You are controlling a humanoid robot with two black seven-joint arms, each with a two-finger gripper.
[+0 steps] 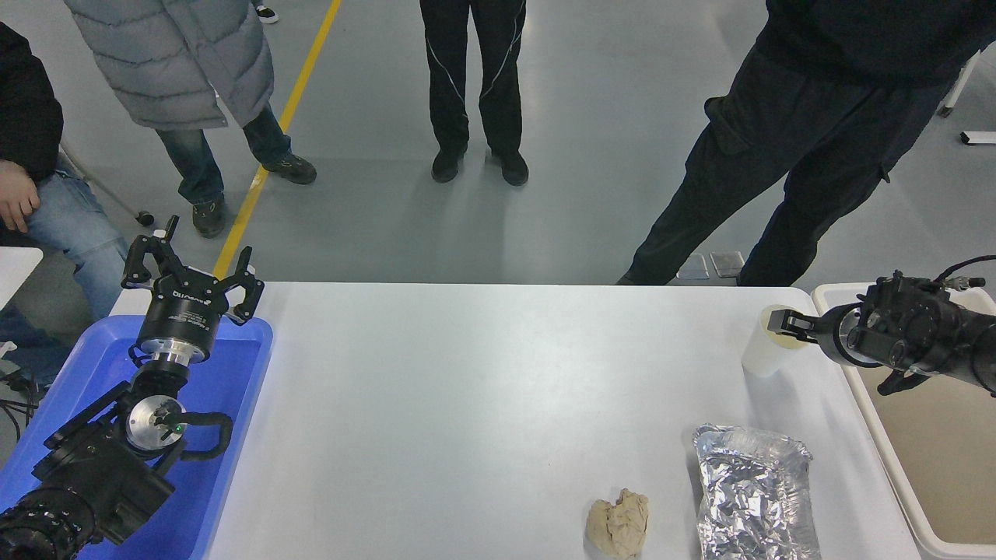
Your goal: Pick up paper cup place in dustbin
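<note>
White bench (482, 389), paper cup (766, 354) upright near the dustbin (910, 482), right hand (780, 324) at its rim, grip unclear.

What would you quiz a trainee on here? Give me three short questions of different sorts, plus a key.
1. True or false: the paper cup lies on its side inside the dustbin.
2. What lies just left of the foil container? A) the beige paper wad B) the blue tray C) the paper cup
3. Which gripper is at the cup's rim: the left gripper or the right gripper?

Key: 1. False: it stands upright on the table, beside the dustbin. 2. A. 3. The right gripper; the left is parked over the blue tray.
</note>
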